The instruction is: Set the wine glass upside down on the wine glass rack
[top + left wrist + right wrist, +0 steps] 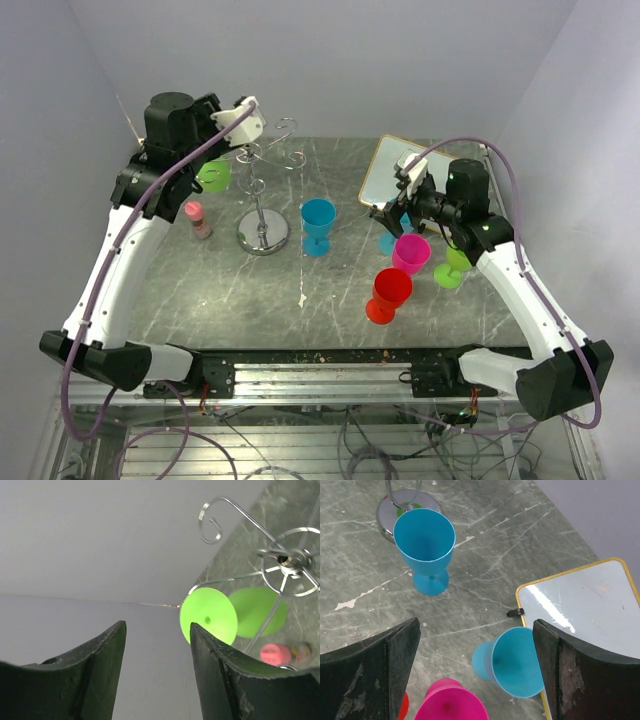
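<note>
Wine glasses, six: red glass (388,296), pink glass (411,253), green glass (452,268) nearest, four o'clock from the single wine glass rack (262,234); blue glass (318,225) at its three; second blue glass (512,662) beneath the empty, wide-spread right gripper (475,625); hanging green glass (208,616) on its nine o'clock arm, left gripper (157,625) released beside.

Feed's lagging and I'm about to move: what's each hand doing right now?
Left hand: open, holding nothing.
Right hand: open, holding nothing, above a blue plastic wine glass.
</note>
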Tool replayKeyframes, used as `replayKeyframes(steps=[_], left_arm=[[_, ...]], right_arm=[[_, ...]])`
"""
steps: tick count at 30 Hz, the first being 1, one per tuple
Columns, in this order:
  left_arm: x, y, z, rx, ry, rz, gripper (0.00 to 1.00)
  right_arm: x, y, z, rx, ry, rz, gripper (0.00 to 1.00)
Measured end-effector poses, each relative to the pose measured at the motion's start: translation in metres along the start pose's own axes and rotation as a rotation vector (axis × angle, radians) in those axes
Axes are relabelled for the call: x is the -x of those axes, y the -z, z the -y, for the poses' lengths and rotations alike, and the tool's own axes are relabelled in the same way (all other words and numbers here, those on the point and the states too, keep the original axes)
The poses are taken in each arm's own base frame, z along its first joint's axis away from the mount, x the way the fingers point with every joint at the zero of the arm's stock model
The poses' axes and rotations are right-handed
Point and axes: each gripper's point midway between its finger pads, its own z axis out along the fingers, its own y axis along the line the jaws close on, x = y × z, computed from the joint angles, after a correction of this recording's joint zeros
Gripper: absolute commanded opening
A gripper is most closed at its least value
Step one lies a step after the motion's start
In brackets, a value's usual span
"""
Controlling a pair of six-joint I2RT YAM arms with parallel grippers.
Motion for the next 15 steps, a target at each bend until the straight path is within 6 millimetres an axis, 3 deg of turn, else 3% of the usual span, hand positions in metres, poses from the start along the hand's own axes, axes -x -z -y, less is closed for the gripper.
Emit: replayKeyframes(steps=[6,15], left_arm=[[0.011,0.020,-0.027,0.144,0.169,0.068,0.78],[-0.006,0.049,-0.023,0.213,0.427,0.085,0.97]], right_arm=[[-0.004,-0.010,-0.001,0.025,-0.048,-0.015,0.93],[0.012,-0.048,0.000,0.053,-0.112,-0.045,0.84]])
